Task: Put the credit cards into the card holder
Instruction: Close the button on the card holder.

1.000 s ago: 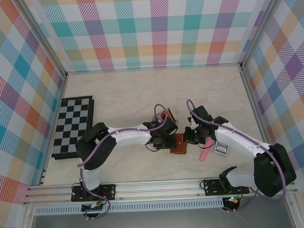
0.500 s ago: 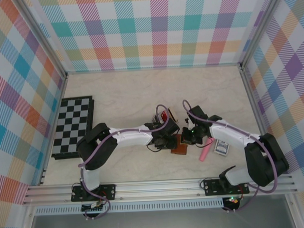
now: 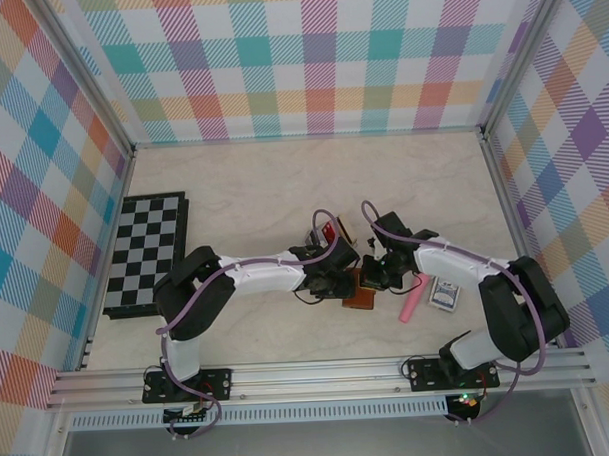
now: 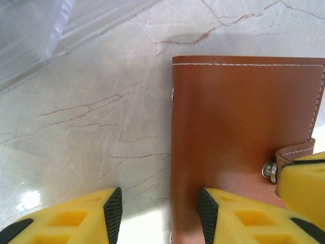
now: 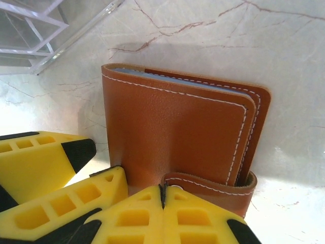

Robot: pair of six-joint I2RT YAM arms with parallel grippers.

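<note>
**Closely set, 2 tools meet over a folded card holder**

Pressed together with no gap at the tips, the right tool (image 5: 162,195) sits against the snap tab (image 5: 213,184) of the brown leather card holder (image 4: 244,117); whether the tab is pinched between the tips cannot be told. The left tool (image 4: 160,211) stands apart, straddling the holder's opposite edge, with 1 black-padded finger (image 4: 209,211) over the leather and the other (image 4: 112,213) over the bare marble-patterned table (image 4: 101,127). The holder lies folded on the table between the 2 tools, a pale blue sliver showing under its cover. Just beyond it stands a clear plastic rack (image 5: 30,30), with a red card (image 3: 328,230) upright in it. A pink object (image 3: 411,299) lies on the right arm's side, and a chessboard (image 3: 145,252) rests well apart on the left arm's side.
</note>
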